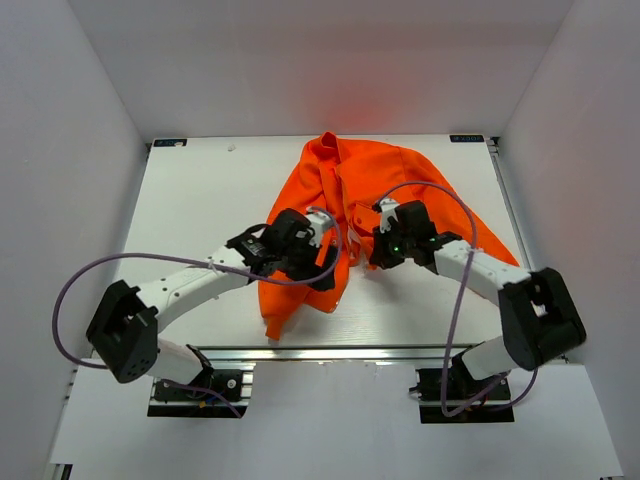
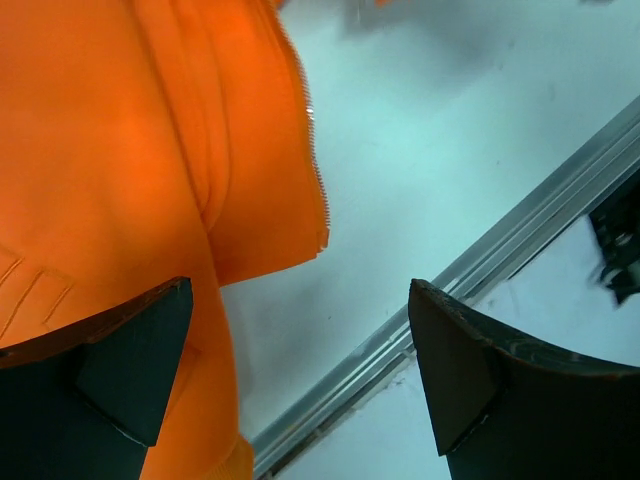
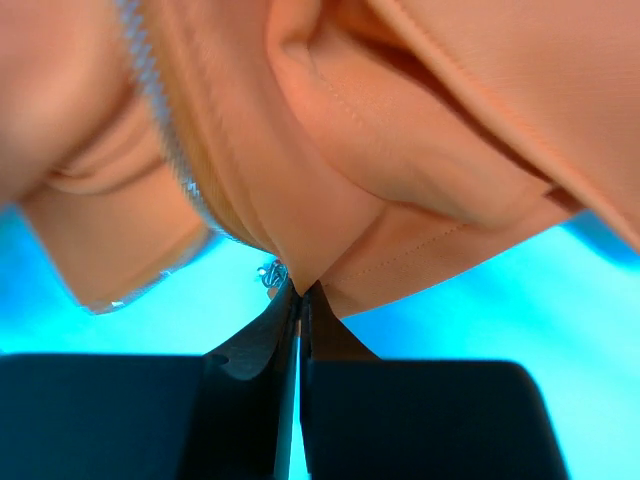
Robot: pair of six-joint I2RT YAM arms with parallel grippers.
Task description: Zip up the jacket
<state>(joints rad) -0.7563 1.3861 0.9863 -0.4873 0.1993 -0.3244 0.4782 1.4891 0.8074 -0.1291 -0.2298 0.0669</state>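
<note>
Orange jacket fabric is pinched in the right jaws; the left jaws hang released over its zipper edge.

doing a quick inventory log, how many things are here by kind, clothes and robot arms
jacket, orange: 1
robot arms, left and right: 2
total: 3
</note>
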